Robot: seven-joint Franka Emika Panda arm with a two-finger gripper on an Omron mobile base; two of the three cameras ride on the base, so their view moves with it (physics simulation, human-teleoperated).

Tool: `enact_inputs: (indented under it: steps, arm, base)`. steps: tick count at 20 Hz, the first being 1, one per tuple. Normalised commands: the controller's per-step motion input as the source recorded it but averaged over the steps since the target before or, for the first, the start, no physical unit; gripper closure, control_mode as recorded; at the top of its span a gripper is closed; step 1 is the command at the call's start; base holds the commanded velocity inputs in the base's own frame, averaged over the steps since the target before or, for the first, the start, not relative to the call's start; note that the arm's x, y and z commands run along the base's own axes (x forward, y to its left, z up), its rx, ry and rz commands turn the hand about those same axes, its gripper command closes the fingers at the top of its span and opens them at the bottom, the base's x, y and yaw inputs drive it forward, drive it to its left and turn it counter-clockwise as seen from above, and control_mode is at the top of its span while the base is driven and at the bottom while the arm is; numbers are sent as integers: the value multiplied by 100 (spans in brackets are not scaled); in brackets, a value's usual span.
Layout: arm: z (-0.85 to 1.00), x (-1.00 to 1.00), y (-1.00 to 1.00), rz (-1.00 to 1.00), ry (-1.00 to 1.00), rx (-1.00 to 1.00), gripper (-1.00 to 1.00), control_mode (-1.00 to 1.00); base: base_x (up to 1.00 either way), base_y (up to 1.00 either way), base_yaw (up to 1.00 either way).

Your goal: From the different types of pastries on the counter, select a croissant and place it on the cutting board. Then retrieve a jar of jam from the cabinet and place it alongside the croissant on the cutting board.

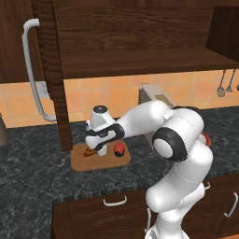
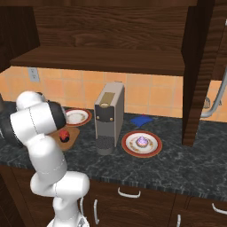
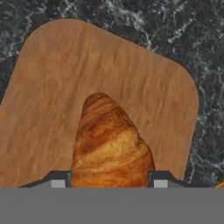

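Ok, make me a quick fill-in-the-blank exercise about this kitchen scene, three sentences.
1. The croissant and the jar of jam both sit on the ____.
2. The cupcake sits on a red-rimmed ____.
3. The cabinet door with the grey handle stands ____.

Missing words: cutting board; plate; open

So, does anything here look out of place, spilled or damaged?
Nothing looks spilled or damaged. The croissant lies on the cutting board between the gripper's fingers, and the jar of jam lies on its side beside it. The cupcake sits on its plate. The cabinet door is open.
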Motion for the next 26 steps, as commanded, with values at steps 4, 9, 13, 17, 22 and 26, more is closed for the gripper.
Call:
enact_inputs:
  steps: [4, 9, 13, 17, 22, 26]
  arm:
    - [-12, 0, 69, 3, 0, 0, 100, -100]
    - [-13, -4, 30, 4, 0, 0, -100, -100]
    - [-3, -35, -90, 12, 3, 0, -100, -100]
    - [52, -84, -45, 17, -3, 0, -100, -100]
    - [100, -52, 50, 9, 0, -7, -100, -100]
    - [100, -82, 14, 6, -2, -13, -100, -100]
  base:
    - [0, 0, 0]
    - [0, 0, 0]
    - [0, 0, 0]
    - [0, 0, 0]
    - [0, 0, 0]
    - [0, 0, 0]
